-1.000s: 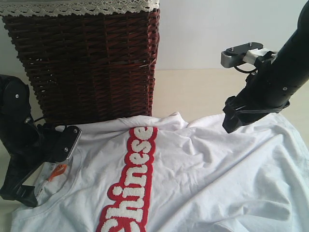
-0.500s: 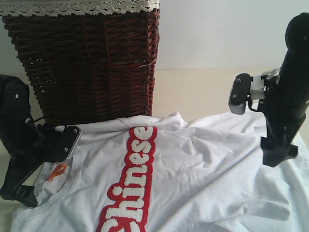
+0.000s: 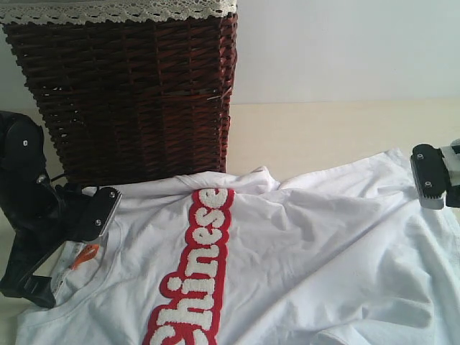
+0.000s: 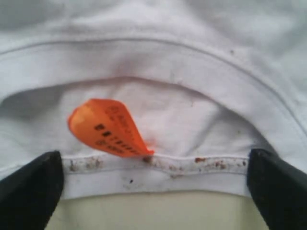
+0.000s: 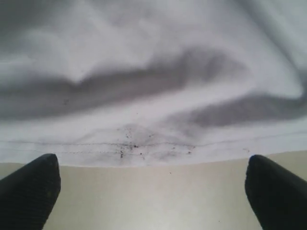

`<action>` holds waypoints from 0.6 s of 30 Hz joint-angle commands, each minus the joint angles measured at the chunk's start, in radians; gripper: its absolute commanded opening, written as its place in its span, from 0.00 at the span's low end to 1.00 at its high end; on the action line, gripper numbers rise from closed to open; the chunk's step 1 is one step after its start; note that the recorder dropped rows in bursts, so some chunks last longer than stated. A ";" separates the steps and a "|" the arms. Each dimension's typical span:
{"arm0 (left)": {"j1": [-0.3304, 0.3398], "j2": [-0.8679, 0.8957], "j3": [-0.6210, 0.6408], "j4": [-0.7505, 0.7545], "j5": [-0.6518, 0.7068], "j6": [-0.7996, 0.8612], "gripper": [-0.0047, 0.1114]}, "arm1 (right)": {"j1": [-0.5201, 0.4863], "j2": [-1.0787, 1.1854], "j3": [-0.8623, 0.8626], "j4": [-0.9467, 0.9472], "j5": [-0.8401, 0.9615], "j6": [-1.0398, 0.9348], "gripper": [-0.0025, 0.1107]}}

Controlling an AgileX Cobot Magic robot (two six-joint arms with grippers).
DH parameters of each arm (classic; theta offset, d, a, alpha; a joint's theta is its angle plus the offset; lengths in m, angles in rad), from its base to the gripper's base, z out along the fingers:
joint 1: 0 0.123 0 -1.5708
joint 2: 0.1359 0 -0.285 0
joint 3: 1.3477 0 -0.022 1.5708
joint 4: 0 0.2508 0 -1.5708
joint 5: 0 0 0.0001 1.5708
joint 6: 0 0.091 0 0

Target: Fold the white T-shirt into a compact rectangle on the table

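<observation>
Here, L pincer, R pincer wide at T-shirt edges.

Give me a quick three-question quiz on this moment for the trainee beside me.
1. True or false: the left gripper is shut on the orange neck tag.
2. What stands behind the white T-shirt in the exterior view? A) a cardboard box B) a dark wicker basket with lace trim C) a metal bin
3. Fill in: the right gripper is open, and its wrist view shows the shirt's stitched edge and bare ____ between its fingers.

Key:
1. False. Its fingers stand wide apart and the tag lies free between them.
2. B.
3. table.
</observation>
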 commanded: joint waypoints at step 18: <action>0.005 0.009 -0.005 0.002 0.002 -0.003 0.94 | -0.092 0.160 0.002 0.038 -0.135 -0.122 0.95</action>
